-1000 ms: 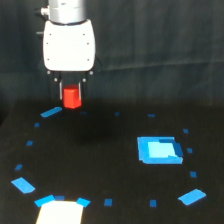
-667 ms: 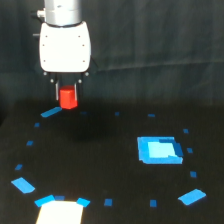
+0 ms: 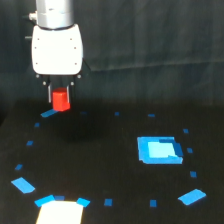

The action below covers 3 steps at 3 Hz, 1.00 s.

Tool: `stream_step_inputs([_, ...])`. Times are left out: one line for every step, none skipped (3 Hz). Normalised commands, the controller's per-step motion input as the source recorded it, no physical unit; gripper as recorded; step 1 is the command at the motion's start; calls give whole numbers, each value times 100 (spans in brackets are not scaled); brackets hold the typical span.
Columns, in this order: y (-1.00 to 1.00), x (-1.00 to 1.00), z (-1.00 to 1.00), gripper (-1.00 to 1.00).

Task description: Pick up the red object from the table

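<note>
Matte black table [image 3: 115,165], glossy white end effector [image 3: 60,98] clenched on stubby red object [image 3: 61,100], flat blue square patch [image 3: 158,150]

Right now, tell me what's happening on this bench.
A single robot arm has the red object pinched in its gripper and holds it clear above the black table, on the exterior view's left. A blue square patch lies on the exterior view's right and a white patch at the near edge.

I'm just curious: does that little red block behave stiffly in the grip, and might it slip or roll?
The red block probably stays stiff: it shows no squashing in the tool. Its small size suggests lightness. Flat-looking sides should resist rolling.
</note>
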Motion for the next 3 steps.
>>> stream_step_inputs([-25,27,-3,-100])
stream_step_inputs([-42,-46,-1,-100])
stream_step_inputs([-100,-47,-64,-62])
